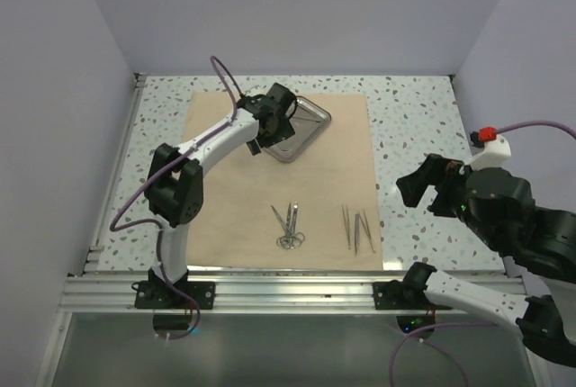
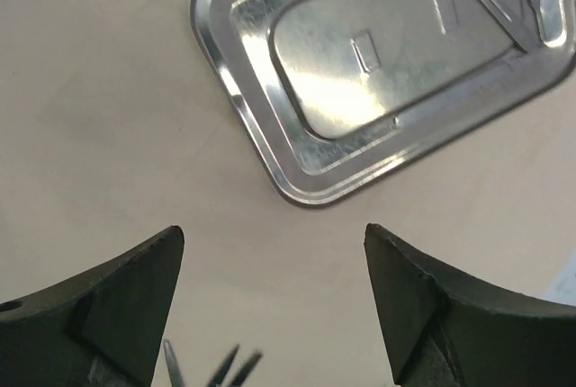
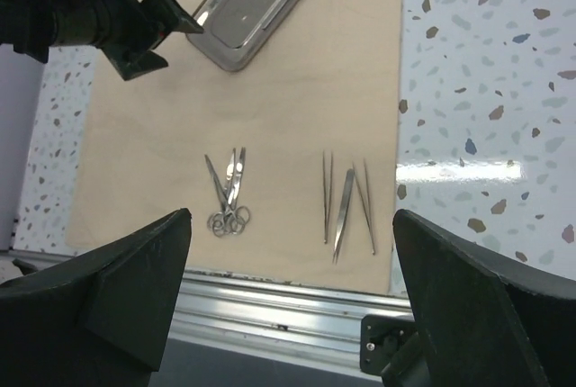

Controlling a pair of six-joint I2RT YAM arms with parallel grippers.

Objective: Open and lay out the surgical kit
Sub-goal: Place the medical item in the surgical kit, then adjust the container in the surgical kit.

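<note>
Left pincer (image 2: 273, 236) and right pincer (image 3: 292, 218) both spread wide, gripping nothing.

Nearest, the right one hangs over the bare tabletop (image 1: 423, 126) off to the side. On the tan wrap sheet (image 1: 225, 216), the scissors (image 1: 289, 225) and tweezers (image 1: 357, 229) lie side by side, apart, along its near edge. At the far end, the steel tray (image 1: 310, 121) sits flat with the left one hovering at its rim. Looks basically laid out, but the tray is askew, so I'd go down, close on its rim and turn it straighter.

Overhead view looks down from behind; both wrist views share the tray (image 2: 387, 63), the left closest.
</note>
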